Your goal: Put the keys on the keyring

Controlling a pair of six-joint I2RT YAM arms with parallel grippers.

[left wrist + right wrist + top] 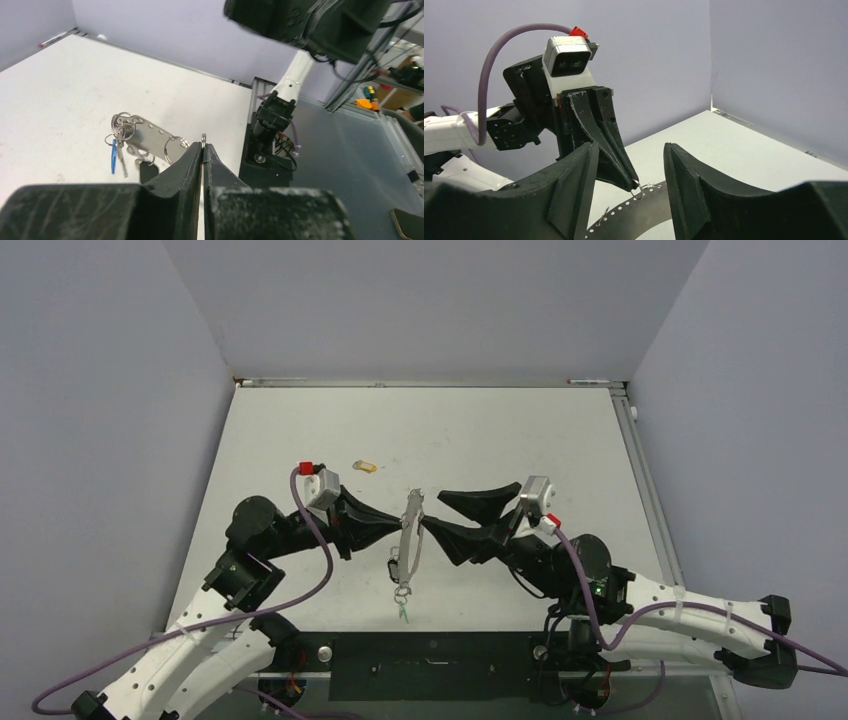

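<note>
Yellow-orange plastic-headed key (365, 468) lies alone on the white surface (520, 430), apart from the other things and beyond the left gripper (400, 529). That gripper is clenched, its two black fingers pressed together on a thin silvery wire keyring (203, 136). Only a small arc of the keyring shows above the tips. Linked to the keyring is a long silvery perforated metal strip (405, 558), which runs toward the near edge in the top view. Wire loops bunch at the strip's other end, and small keys sit with them: a blue-headed key (114, 156), a black-headed key (394, 565) and a green-headed key (402, 613) nearest the arm bases. I cannot tell whether that end rests on the surface. Right of the strip, the right gripper (430, 509) is released, its fingers spread wide and holding nothing, with its tips just beside the strip's upper end. In its wrist view, the left gripper's tips and the keyring show in the gap between its fingers.
</note>
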